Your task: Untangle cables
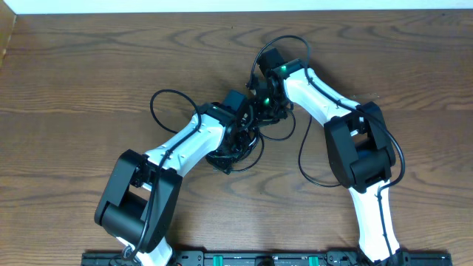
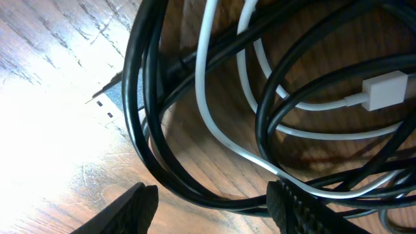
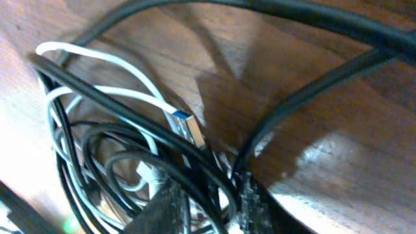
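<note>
Knotted heap of cables (image 1: 238,148), black with one white, at the middle of the table (image 1: 89,66), under the tips of both arms. Left gripper (image 2: 211,207) with jaws apart, released, black strands crossing loosely through the gap. Right gripper (image 3: 207,209) with jaws drawn close on a few black strands, seemingly clenched on them. Likely trouble: tightening the knot rather than loosening it, caused by pulling on strands threaded through other loops; also snagging the white plug (image 2: 387,91) or the blue-tipped plug (image 3: 188,127) on a loop. No single long axis to the heap; white plug lying crosswise in the left wrist view, nose toward the picture's right; blue-tipped plug slanting down toward the right jaws
</note>
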You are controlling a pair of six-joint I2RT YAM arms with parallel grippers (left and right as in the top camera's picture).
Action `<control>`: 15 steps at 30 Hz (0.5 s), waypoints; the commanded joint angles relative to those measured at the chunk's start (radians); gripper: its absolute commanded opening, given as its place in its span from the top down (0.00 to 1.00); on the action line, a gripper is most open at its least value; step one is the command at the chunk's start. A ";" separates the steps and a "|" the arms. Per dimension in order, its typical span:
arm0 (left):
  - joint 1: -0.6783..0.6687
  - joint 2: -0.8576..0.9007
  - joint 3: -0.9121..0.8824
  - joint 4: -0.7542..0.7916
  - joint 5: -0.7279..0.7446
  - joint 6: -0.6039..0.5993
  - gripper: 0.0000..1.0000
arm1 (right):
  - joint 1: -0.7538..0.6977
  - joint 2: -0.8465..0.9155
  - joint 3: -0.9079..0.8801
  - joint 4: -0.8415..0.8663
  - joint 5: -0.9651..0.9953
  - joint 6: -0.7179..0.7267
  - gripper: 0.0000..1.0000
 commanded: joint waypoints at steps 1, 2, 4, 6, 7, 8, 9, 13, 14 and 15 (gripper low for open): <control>-0.002 0.011 -0.008 -0.009 -0.020 0.025 0.40 | 0.021 0.039 -0.016 -0.009 0.065 -0.003 0.82; -0.002 0.011 -0.008 -0.009 -0.020 0.028 0.40 | 0.021 0.039 -0.016 -0.013 0.065 -0.003 0.82; -0.001 0.011 -0.008 -0.003 -0.021 0.050 0.40 | 0.026 0.039 -0.016 -0.021 0.061 -0.003 0.87; -0.001 0.011 -0.008 0.011 -0.020 0.109 0.40 | 0.029 0.039 -0.016 -0.023 0.068 -0.003 0.99; -0.001 0.011 -0.008 0.010 -0.020 0.124 0.40 | 0.030 0.039 -0.016 -0.019 0.071 0.002 0.99; -0.002 0.011 -0.008 0.009 -0.020 0.126 0.39 | 0.030 0.039 -0.016 -0.014 0.076 0.015 0.99; -0.002 0.011 -0.008 0.009 -0.020 0.126 0.40 | 0.030 0.039 -0.016 -0.007 0.090 0.035 0.99; 0.002 0.011 -0.008 0.010 -0.020 0.126 0.39 | 0.018 0.039 -0.016 0.046 0.200 0.203 0.99; 0.002 0.011 -0.008 0.009 -0.020 0.126 0.39 | 0.012 0.039 -0.016 0.055 0.221 0.261 0.99; 0.002 0.011 -0.008 0.009 -0.020 0.126 0.39 | 0.008 0.039 -0.016 0.058 0.230 0.304 0.99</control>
